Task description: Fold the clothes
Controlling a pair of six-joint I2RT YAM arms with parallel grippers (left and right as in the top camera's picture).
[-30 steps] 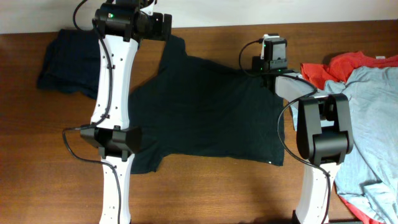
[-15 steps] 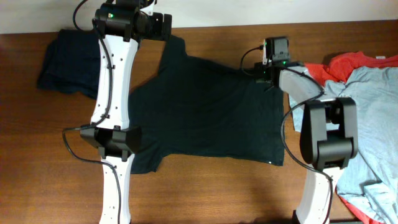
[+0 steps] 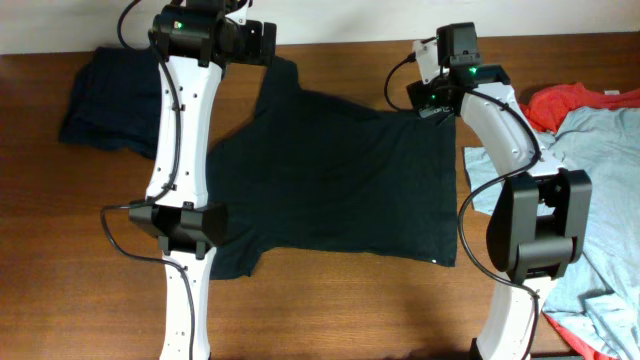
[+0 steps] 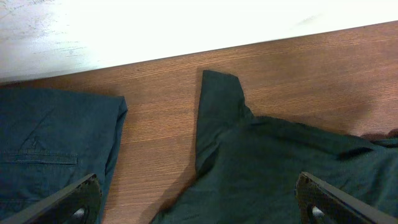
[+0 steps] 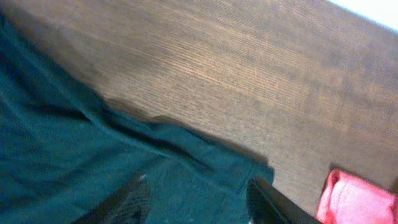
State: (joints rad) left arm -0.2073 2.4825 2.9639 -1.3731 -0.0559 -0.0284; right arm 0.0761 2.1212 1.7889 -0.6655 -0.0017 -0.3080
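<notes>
Now the black T-shirt (image 3: 340,180) lies spread flat across the middle of the table (image 3: 330,310), one sleeve (image 4: 219,102) pointing toward the far edge and a small white label (image 3: 436,262) near its hem on the right. The left gripper (image 4: 198,205) hangs above that sleeve at the shirt's far left corner, its fingers wide apart and empty. The right gripper (image 5: 196,199) sits over the shirt's far right corner, fingers parted with the cloth lying loose beneath them, not pinched. A dark navy garment (image 3: 105,95) lies folded at the table's far left corner. At the right edge a red shirt (image 3: 560,105) lies partly under a light blue shirt (image 3: 600,200).
</notes>
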